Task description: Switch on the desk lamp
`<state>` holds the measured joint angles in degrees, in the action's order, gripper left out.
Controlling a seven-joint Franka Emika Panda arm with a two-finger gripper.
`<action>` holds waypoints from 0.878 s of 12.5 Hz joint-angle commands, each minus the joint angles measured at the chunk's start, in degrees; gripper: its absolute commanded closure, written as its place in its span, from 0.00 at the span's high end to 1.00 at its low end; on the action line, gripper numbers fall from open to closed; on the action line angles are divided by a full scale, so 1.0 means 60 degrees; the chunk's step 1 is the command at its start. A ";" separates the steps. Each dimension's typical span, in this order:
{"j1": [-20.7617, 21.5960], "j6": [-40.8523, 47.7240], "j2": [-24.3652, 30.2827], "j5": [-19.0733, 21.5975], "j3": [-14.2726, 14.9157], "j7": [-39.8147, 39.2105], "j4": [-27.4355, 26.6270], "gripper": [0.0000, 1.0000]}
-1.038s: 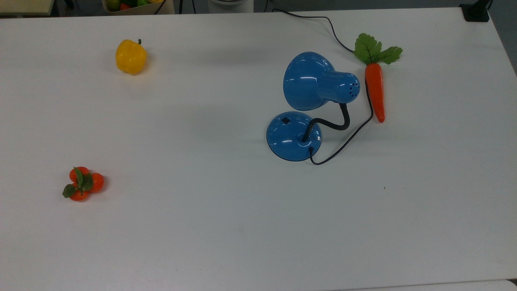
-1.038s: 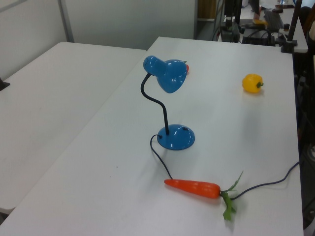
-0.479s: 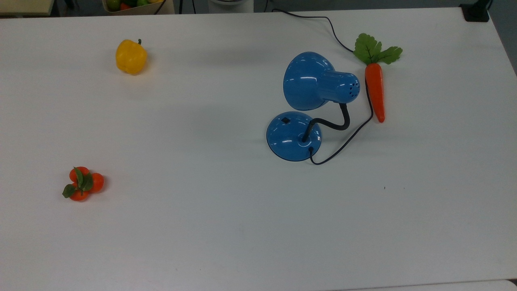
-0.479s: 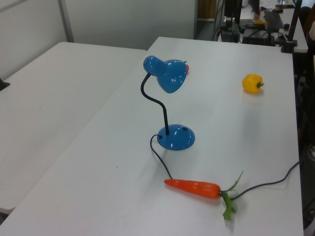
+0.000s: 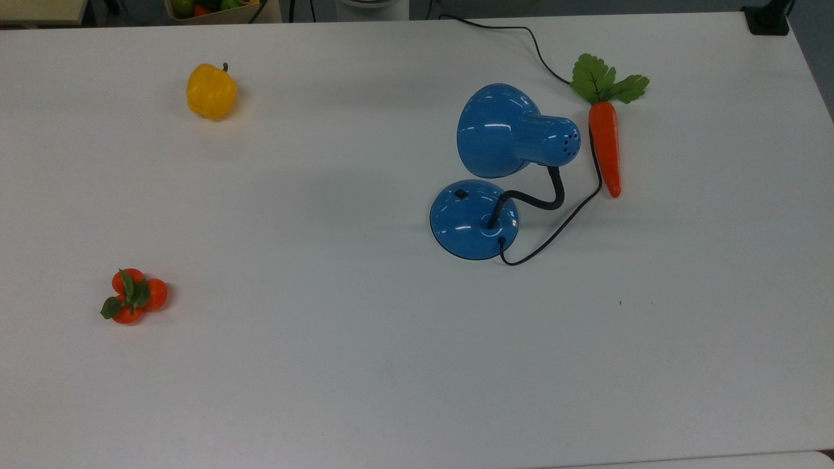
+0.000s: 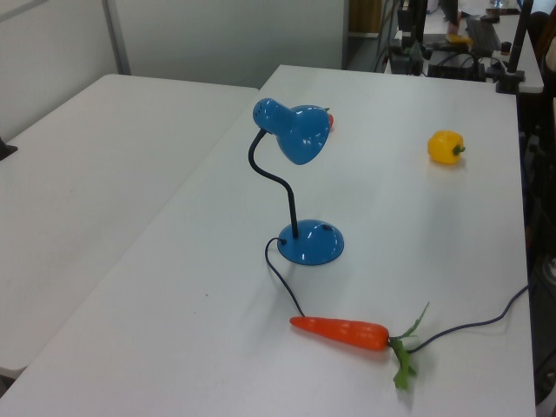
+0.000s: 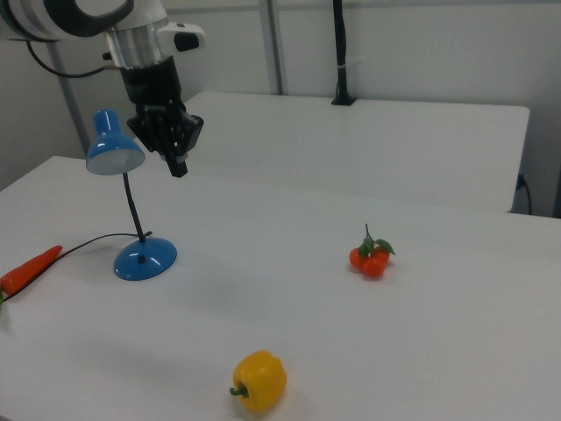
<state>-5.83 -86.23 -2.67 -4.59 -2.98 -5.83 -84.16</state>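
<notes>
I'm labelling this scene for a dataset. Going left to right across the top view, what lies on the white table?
Cluster of small tomatoes → yellow bell pepper → desk lamp → carrot.

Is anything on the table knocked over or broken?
Nothing stands out. The desk lamp stands upright on its base, and the carrot, yellow pepper and tomatoes lie whole on the white table.
</notes>
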 commanded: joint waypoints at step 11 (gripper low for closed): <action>0.2068 -0.3833 0.0196 0.0179 -0.0060 -0.0025 -0.3899 0.00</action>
<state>4.15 -101.07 -3.28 -4.33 -3.28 -5.88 -99.37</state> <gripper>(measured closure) 0.991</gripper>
